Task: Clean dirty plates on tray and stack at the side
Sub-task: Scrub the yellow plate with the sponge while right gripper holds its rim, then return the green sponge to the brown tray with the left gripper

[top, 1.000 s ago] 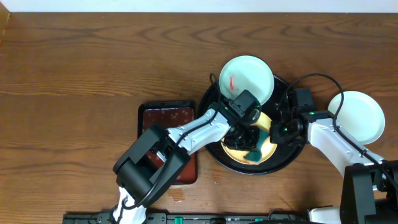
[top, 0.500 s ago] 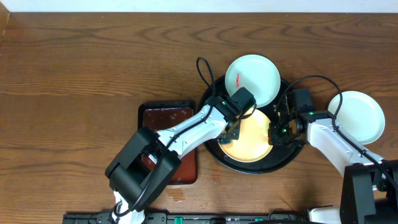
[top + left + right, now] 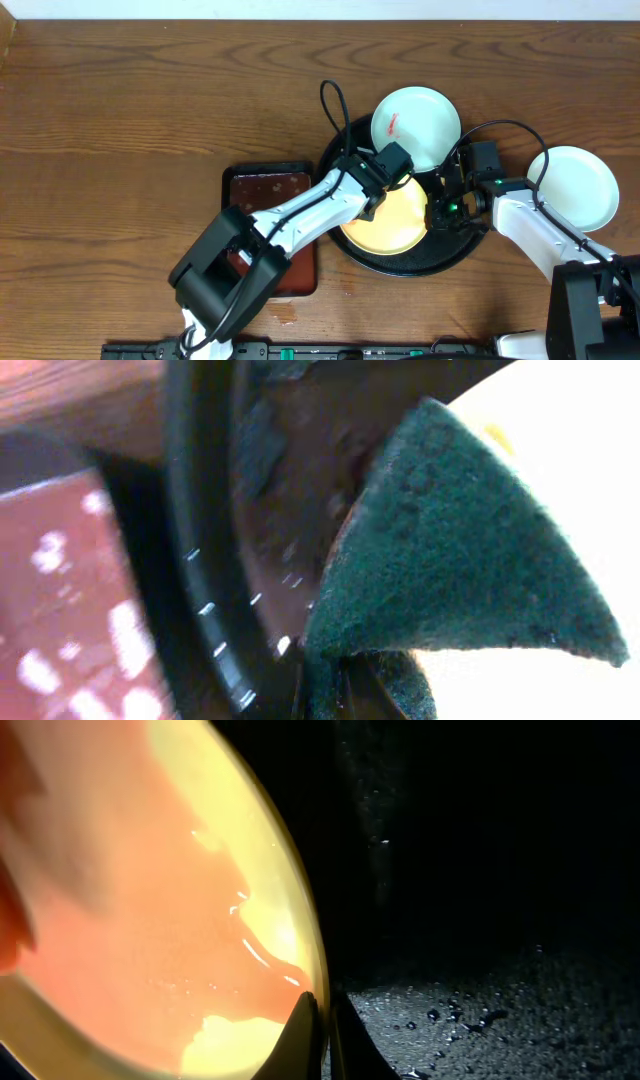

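Observation:
The pale yellow plate lies in the round black tray. My left gripper hangs over the plate's far left edge, shut on a dark green scouring pad. My right gripper is shut on the yellow plate's right rim; in the right wrist view the fingertips pinch the plate. A mint-white plate with a red smear sits on the tray's far rim. Another white plate lies on the table to the right.
A rectangular red-brown tray lies left of the black tray, partly under my left arm. Water drops speckle the black tray floor. Bare wooden table stretches to the left and back.
My left gripper swept the pad from the yellow plate's near right side to its far left. The yellow plate slid a little left. The smeared plate shifted slightly right.

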Robot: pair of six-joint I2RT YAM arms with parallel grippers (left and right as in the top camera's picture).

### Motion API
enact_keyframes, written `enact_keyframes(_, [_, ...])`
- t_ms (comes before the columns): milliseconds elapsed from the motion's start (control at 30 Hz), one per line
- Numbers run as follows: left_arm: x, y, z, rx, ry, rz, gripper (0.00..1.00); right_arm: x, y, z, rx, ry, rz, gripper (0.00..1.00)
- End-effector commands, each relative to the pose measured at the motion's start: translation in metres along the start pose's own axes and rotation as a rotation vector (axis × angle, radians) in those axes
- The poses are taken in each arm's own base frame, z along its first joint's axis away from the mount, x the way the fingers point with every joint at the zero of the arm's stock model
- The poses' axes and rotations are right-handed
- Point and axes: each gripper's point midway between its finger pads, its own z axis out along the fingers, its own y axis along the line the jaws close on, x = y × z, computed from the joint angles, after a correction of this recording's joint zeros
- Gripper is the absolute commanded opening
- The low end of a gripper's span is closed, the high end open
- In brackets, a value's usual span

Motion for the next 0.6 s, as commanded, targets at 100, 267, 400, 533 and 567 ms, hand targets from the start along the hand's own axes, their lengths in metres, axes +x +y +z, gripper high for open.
enact_keyframes(100, [-0.011, 0.051, -0.055, 0.019, -0.054, -0.122, 0.08, 0.003, -0.037, -0.001, 0.191, 0.003, -0.023, 0.01])
enact_keyframes(267, [-0.012, 0.081, -0.096, 0.129, -0.075, -0.232, 0.08, -0.018, -0.027, -0.018, 0.178, -0.068, -0.039, 0.01])
enact_keyframes(400, [-0.003, 0.117, -0.103, 0.138, -0.025, -0.33, 0.08, -0.038, -0.015, -0.048, 0.175, -0.143, -0.055, 0.01])
enact_keyframes(533, [0.012, 0.144, -0.086, 0.093, 0.05, -0.401, 0.08, -0.055, -0.002, -0.088, 0.225, -0.238, -0.115, 0.01])
enact_keyframes(567, [0.016, 0.148, -0.08, 0.084, 0.064, -0.414, 0.08, -0.059, 0.004, -0.099, 0.237, -0.266, -0.143, 0.01])
